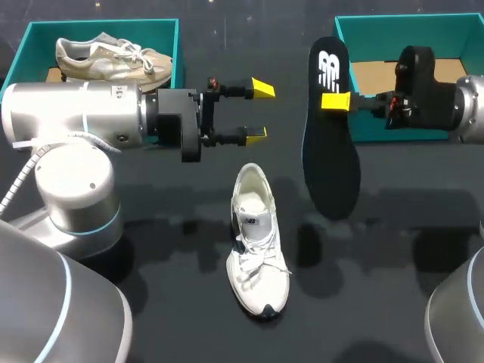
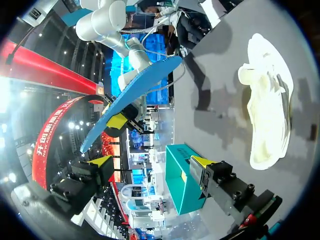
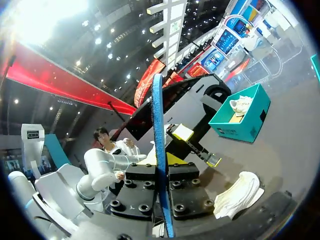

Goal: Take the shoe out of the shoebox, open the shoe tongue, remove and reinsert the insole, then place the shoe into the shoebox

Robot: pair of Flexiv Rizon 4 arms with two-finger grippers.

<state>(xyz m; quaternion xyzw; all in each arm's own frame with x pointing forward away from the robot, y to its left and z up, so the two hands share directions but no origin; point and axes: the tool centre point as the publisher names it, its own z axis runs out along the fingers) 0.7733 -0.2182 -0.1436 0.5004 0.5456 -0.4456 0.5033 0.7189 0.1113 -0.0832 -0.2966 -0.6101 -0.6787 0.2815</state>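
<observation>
My right gripper (image 1: pixel 335 101) reaches in from the right edge of the frame and is clamped on the black insole (image 1: pixel 330 151). The insole hangs above the bench (image 1: pixel 174 295) just right of centre, its broad face toward the head camera. In the right wrist view its blue edge stands pinched between my fingers. My left gripper (image 1: pixel 260 112) sits in the upper middle, spread wide with nothing in it. The white shoe (image 1: pixel 257 242) stands on the bench at lower centre, toe toward the bottom edge, just left of the insole. The right shoebox (image 1: pixel 344 30) is at upper right. The left shoebox (image 1: pixel 175 45) at upper left holds a beige shoe (image 1: pixel 113 59).
</observation>
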